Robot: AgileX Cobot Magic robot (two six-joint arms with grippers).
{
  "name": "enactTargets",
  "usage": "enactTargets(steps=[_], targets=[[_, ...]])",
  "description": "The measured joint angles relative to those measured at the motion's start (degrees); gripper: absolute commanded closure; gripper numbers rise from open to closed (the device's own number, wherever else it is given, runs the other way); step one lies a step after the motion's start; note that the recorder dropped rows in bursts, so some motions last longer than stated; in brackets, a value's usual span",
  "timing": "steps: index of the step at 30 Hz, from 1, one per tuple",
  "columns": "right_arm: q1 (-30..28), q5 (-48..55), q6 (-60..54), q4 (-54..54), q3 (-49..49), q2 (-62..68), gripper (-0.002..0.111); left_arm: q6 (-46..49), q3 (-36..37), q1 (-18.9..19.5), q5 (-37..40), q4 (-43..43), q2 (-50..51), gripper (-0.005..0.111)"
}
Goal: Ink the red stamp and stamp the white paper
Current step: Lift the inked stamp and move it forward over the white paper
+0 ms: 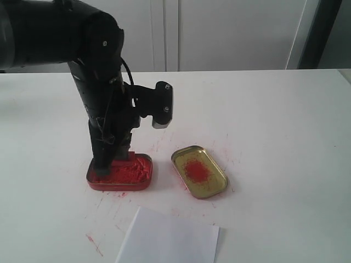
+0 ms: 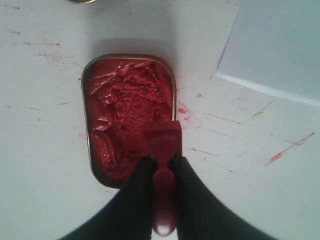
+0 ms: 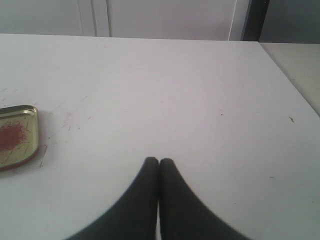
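Observation:
My left gripper (image 2: 162, 162) is shut on the knob handle of the red stamp (image 2: 161, 137). The stamp's square base is in the air above the red tin (image 2: 127, 110). In the exterior view the left gripper (image 1: 112, 161) is upright above the red tin (image 1: 123, 175) and hides most of the stamp. The white paper (image 1: 170, 241) lies at the front edge, near the tin; the part that shows of the white paper (image 2: 277, 45) is blank. My right gripper (image 3: 159, 161) is shut on nothing, high over bare table.
The gold tin lid (image 1: 199, 171) with a red smear lies open side up to the right of the red tin, and the gold lid (image 3: 15, 135) also shows in the right wrist view. Red ink streaks mark the tabletop (image 1: 93, 244) around the tin and the paper.

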Motion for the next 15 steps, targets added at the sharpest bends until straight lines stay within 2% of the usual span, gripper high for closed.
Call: enactTargets(steps=[7, 15], targets=[[0.0, 0.0, 0.0, 0.0, 0.0, 0.0, 0.108, -0.1, 0.0, -4.6, 0.3, -0.1, -0.7, 0.107], [0.0, 0.0, 0.0, 0.0, 0.0, 0.0, 0.108, -0.8, 4.6, -5.8, -1.1, -3.0, -6.6, 0.107]])
